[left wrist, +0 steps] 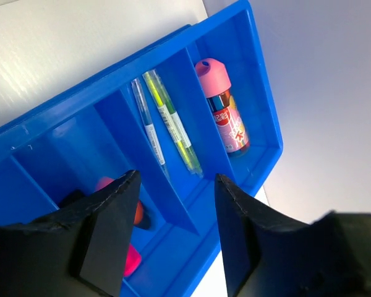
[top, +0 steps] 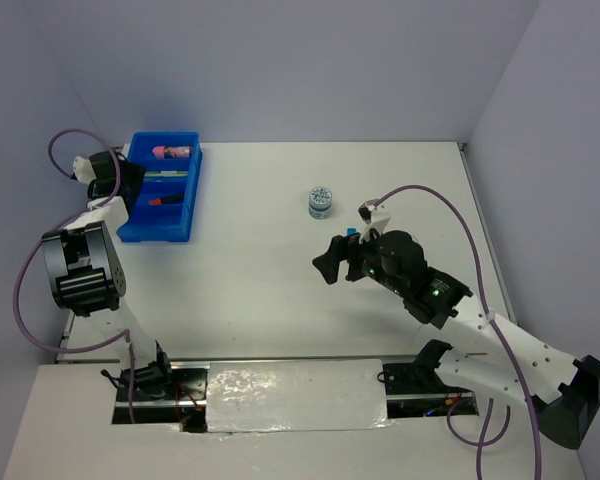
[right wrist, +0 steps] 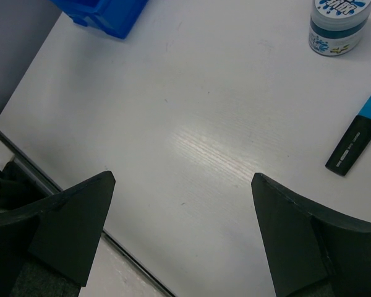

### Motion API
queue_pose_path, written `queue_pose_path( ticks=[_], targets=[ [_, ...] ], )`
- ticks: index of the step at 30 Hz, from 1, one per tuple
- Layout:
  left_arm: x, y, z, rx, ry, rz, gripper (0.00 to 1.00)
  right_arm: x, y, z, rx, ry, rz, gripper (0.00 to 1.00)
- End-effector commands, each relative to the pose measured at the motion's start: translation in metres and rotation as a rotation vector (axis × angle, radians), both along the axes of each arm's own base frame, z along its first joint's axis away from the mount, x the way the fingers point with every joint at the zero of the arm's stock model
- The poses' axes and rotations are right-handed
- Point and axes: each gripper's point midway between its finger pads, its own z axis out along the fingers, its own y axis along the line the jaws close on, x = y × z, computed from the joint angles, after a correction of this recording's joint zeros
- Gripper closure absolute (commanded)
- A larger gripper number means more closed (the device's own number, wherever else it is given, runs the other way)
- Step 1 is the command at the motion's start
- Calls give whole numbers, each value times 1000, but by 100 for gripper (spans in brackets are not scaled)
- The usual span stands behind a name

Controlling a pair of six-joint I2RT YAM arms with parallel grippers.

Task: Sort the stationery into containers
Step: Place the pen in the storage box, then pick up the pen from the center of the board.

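The blue tray (top: 158,237) stands at the back left. In the left wrist view the tray (left wrist: 80,105) holds a pink cylinder (left wrist: 226,111), a clear thin pen (left wrist: 149,127), a yellow-green pen (left wrist: 173,124) and orange- and pink-capped markers (left wrist: 135,213) partly hidden behind my finger. My left gripper (top: 132,180) (left wrist: 176,235) is open and empty over the tray's left edge. My right gripper (top: 332,262) (right wrist: 182,229) is open and empty above bare table. A blue-grey jar (top: 321,201) (right wrist: 339,25) and a black marker with a blue cap (right wrist: 355,141) lie just beyond it. A second jar is not in view.
The table's near edge with a dark gap (right wrist: 62,192) runs under my right gripper. Grey walls close the table on the left, back and right. A purple cable (top: 450,215) arcs over the right arm.
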Motion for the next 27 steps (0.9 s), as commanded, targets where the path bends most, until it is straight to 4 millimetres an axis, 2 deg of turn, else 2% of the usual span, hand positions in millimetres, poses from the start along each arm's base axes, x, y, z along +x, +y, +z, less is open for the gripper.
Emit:
queue_pose_path(
  ticks=[1, 4, 5, 6, 7, 9, 10, 11, 12, 13, 14, 15, 17, 18, 20, 21, 23, 24, 27],
  targets=[
    [6, 8, 6, 19, -42, 24, 36, 6, 4, 12, 17, -30, 8, 0],
    [3, 5, 4, -9, -42, 20, 32, 12, 0, 2, -9, -14, -12, 0],
    [1, 4, 11, -14, -37, 18, 26, 18, -3, -10, -46, 26, -43, 0],
    [-1, 4, 17, -16, -28, 22, 23, 30, -17, -19, -68, 69, -111, 0],
    [-5, 1, 34, -15, -16, 15, 16, 36, -18, -36, -115, 134, -117, 0],
    [-10, -4, 53, 3, 13, 0, 8, 48, -32, -54, -178, 189, -189, 0],
    [-13, -8, 87, 23, -21, -17, 3, 57, -42, -70, -238, 246, -238, 0],
    [-24, -16, 89, 22, 28, -43, 2, 63, -50, -77, -268, 271, -277, 0],
    [-35, -22, 116, 41, -9, -63, 1, 68, -59, -97, -320, 330, -306, 0],
    [-43, -30, 127, 53, -19, -94, 1, 75, -61, -96, -331, 333, -324, 0],
    [-55, -37, 129, 72, 0, -126, 1, 79, -67, -102, -354, 345, -349, 0],
    [-76, -51, 142, 94, -21, -154, 1, 88, -74, -111, -375, 372, -384, 0],
    [-100, -71, 146, 136, -36, -236, 1, 95, -77, -120, -381, 403, -385, 4],
    [-124, -85, 146, 150, -48, -265, 1, 102, -76, -126, -391, 419, -388, 7],
    [-146, -107, 145, 202, -70, -362, 1, 108, -76, -132, -405, 436, -381, 13],
    [-167, -123, 140, 214, -81, -408, 1, 113, -74, -139, -419, 455, -378, 15],
    [-184, -136, 133, 266, -96, -475, 1, 119, -72, -151, -435, 477, -369, 19],
    [-199, -144, 126, 275, -99, -508, 1, 126, -69, -151, -432, 478, -364, 21],
    [-220, -149, 108, 310, -39, -572, 1, 134, -71, -166, -471, 516, -374, 27]
  ],
)
